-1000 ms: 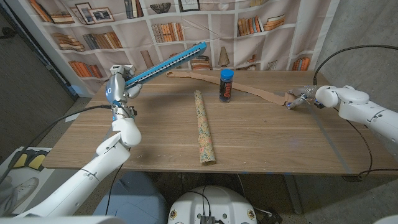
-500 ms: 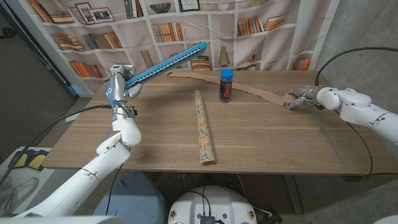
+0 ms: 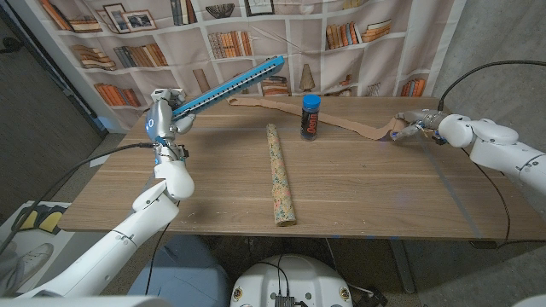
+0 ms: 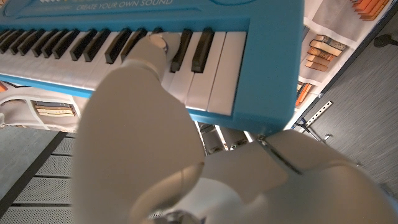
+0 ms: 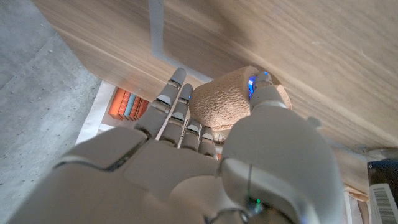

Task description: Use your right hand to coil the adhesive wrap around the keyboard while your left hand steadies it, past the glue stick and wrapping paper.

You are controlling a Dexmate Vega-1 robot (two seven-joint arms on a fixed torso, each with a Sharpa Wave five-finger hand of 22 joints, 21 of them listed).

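The left hand [image 3: 165, 115] is raised above the table's [image 3: 367, 196] far left corner, gripping the keyboard's [image 3: 229, 85] end. The right hand [image 3: 408, 130] reaches low over the table's far right part, fingers closed around the adhesive wrap roll [image 5: 230, 99].

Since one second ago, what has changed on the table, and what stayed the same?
The right robot hand, gripping the roll of tan adhesive wrap, lifted slightly. The left robot hand holds the blue keyboard raised as before. The wrapping paper and glue stick stayed in place.
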